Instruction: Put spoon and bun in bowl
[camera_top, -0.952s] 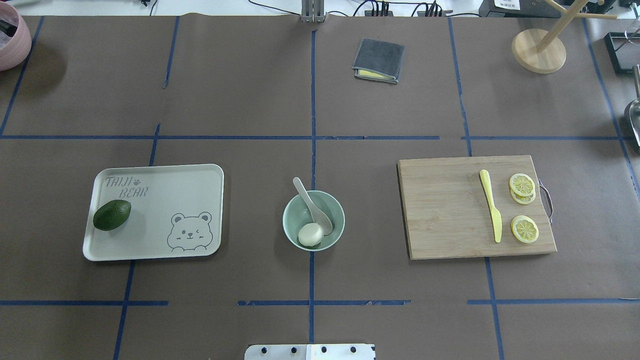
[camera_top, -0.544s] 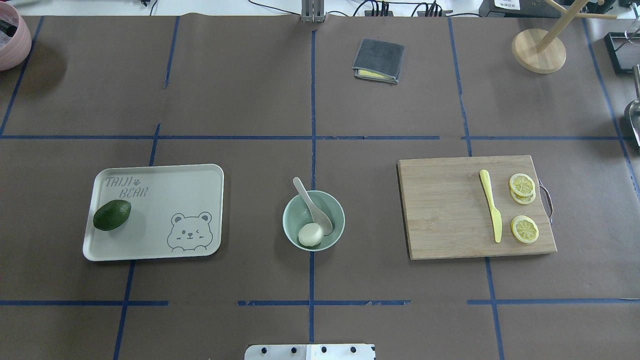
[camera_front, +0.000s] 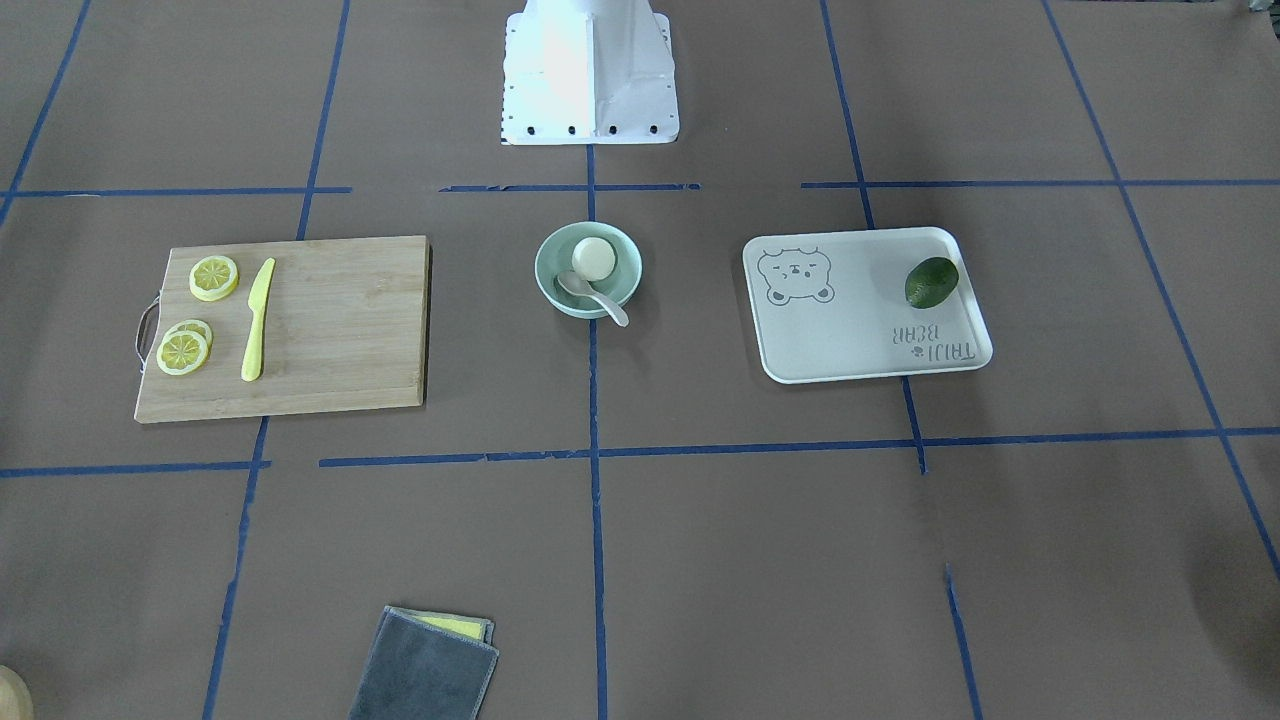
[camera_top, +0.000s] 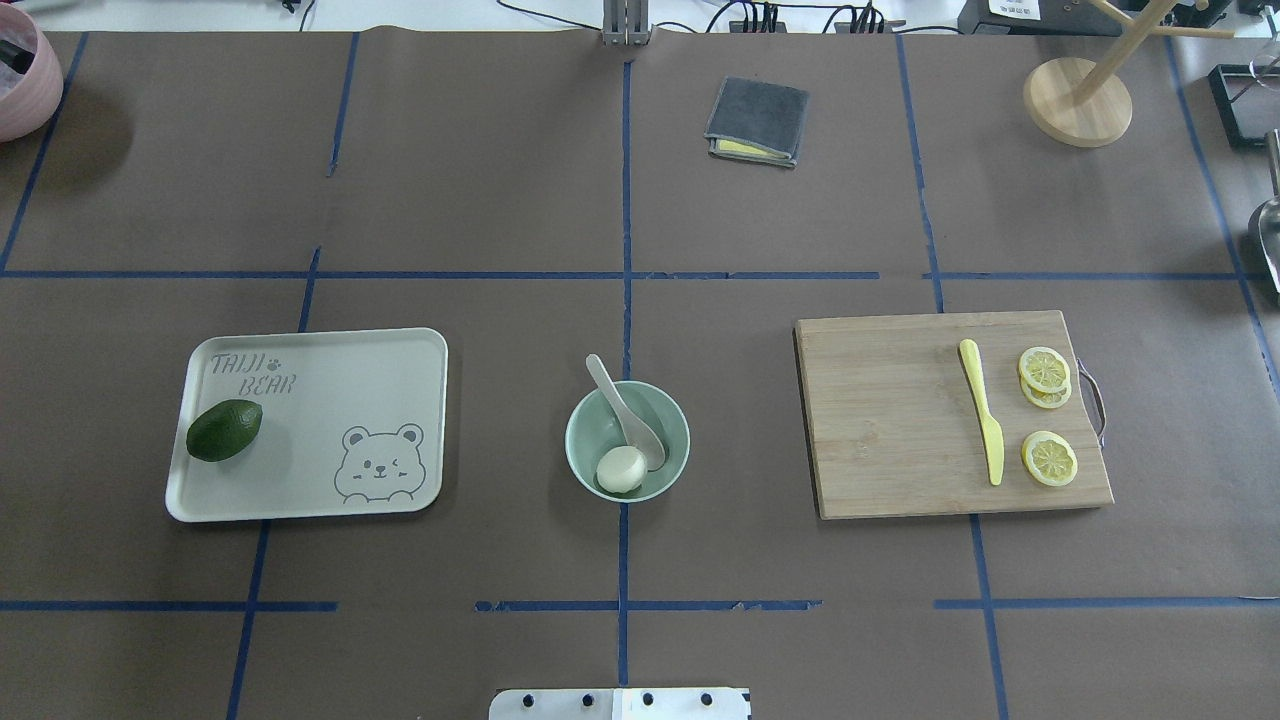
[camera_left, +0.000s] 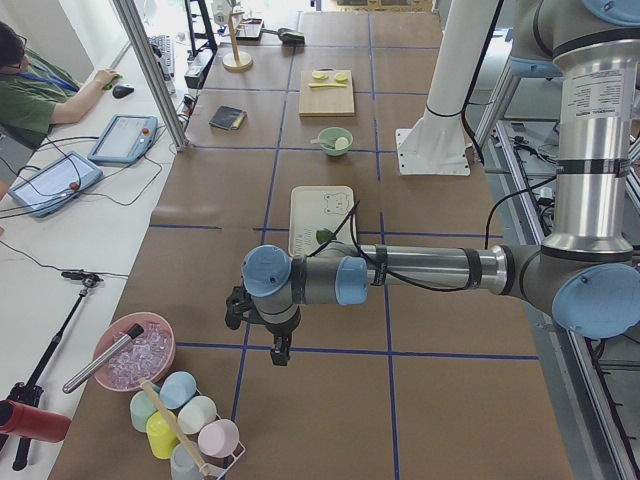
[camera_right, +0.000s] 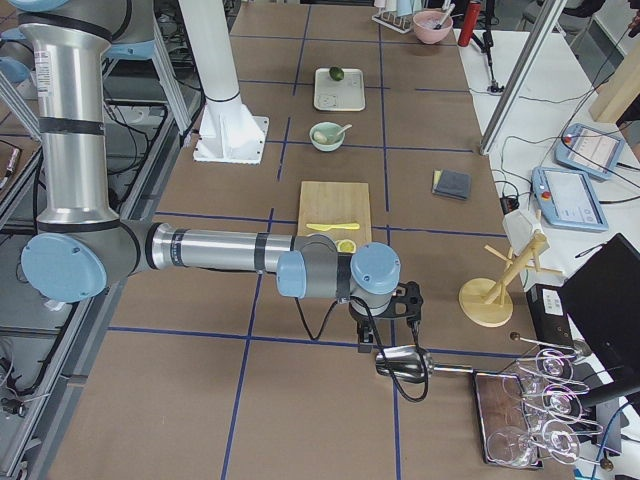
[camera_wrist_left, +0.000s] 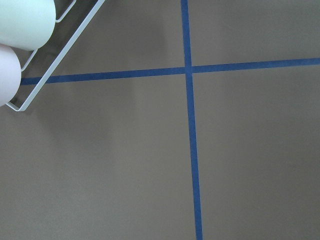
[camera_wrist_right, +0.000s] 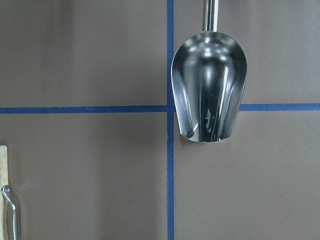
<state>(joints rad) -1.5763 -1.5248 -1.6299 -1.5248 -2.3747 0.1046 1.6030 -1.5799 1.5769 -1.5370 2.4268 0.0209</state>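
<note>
Overhead exterior view: bun (camera_top: 621, 469) in bowl (camera_top: 589, 425), apparently touching spoon (camera_top: 625, 410); left hand (camera_left: 278, 350), right hand (camera_right: 366, 335) elsewhere, openness indiscernible.

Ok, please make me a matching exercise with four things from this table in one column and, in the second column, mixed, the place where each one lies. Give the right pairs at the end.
Things
1. bun
2. avocado
3. yellow knife
4. grey cloth

Places
A. on the cutting board
B. directly on the table, far from the robot
C. in the bowl, beside the spoon
D. on the tray

Pairs: 1-C, 2-D, 3-A, 4-B
</note>
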